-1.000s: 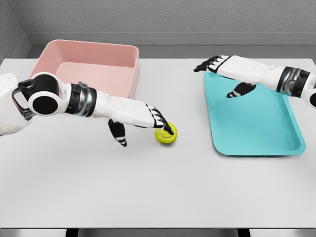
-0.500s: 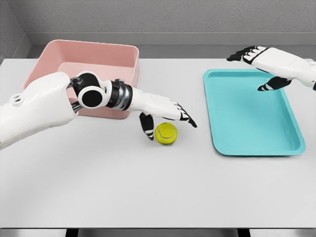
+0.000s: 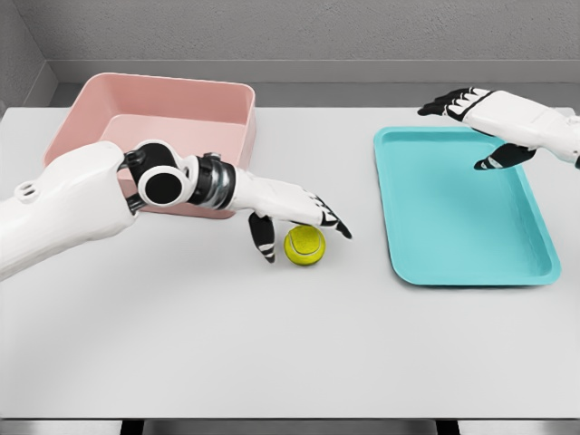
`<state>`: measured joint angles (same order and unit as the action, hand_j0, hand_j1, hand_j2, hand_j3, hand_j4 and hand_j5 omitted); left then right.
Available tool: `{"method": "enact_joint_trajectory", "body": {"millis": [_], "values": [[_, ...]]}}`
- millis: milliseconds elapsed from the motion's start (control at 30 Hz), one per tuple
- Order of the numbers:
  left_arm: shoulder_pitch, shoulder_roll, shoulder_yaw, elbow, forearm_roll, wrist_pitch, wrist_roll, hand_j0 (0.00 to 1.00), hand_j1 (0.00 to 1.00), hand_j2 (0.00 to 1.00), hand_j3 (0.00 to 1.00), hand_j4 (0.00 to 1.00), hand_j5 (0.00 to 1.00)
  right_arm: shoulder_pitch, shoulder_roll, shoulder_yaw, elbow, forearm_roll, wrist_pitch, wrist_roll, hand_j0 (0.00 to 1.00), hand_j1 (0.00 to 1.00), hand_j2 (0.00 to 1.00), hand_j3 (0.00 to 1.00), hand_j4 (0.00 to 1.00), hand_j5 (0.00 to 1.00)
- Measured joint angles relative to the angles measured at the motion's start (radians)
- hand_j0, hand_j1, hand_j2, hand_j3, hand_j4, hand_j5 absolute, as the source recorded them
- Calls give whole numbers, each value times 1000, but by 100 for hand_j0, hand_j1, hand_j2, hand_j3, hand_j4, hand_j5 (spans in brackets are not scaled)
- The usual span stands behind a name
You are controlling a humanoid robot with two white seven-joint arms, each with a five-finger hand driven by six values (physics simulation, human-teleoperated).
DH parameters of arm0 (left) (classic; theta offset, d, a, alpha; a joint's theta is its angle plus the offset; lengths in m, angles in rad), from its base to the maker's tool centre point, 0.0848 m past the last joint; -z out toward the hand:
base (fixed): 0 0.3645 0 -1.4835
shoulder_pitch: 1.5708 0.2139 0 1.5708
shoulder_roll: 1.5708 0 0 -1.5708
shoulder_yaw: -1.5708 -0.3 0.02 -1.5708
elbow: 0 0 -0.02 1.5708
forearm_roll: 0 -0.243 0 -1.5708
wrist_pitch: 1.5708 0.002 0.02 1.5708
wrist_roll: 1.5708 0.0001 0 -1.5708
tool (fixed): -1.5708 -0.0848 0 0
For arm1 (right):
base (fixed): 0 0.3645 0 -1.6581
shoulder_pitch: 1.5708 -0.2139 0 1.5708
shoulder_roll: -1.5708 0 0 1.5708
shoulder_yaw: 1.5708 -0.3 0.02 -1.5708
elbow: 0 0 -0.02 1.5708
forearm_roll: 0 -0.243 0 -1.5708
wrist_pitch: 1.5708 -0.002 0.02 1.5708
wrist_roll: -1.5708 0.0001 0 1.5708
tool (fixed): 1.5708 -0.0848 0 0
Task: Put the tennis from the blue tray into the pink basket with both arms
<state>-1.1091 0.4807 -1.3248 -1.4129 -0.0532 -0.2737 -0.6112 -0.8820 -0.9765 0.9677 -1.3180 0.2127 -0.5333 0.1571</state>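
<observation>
A yellow-green tennis ball [image 3: 304,246] lies on the white table, between the pink basket [image 3: 159,136] and the blue tray [image 3: 463,207]. My left hand [image 3: 299,224] hovers over the ball with fingers spread above it and the thumb hanging down on its left side; the fingers do not close around it. My right hand [image 3: 471,118] is open above the tray's far right corner, holding nothing. The tray holds nothing.
The pink basket stands at the back left, its front wall partly hidden by my left forearm [image 3: 181,186]. The table's front edge [image 3: 290,419] runs along the bottom. A grey wall lies behind the table.
My left arm swung forward and its hand shifted from touching the ball's top to hovering spread over it. My right hand withdrew to the right, from the tray's far-left corner to its far right.
</observation>
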Motion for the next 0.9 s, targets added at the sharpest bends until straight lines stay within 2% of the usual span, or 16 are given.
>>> {"method": "enact_joint_trajectory", "body": {"millis": [167,333,900], "values": [[26,8,17,-1,-81,-2,0,100,100,100,100,100,100,2,0,-1,2,0,1,0,100,100,100,100,100,100],[32,9,46,-2,-123,-6,0,100,100,100,100,100,100,2,-1,-1,2,0,2,1,100,100,100,100,100,100],[54,-23,57,9,-159,-4,0,100,100,100,100,100,100,2,-1,-2,2,0,1,0,100,100,100,100,100,100]]}}
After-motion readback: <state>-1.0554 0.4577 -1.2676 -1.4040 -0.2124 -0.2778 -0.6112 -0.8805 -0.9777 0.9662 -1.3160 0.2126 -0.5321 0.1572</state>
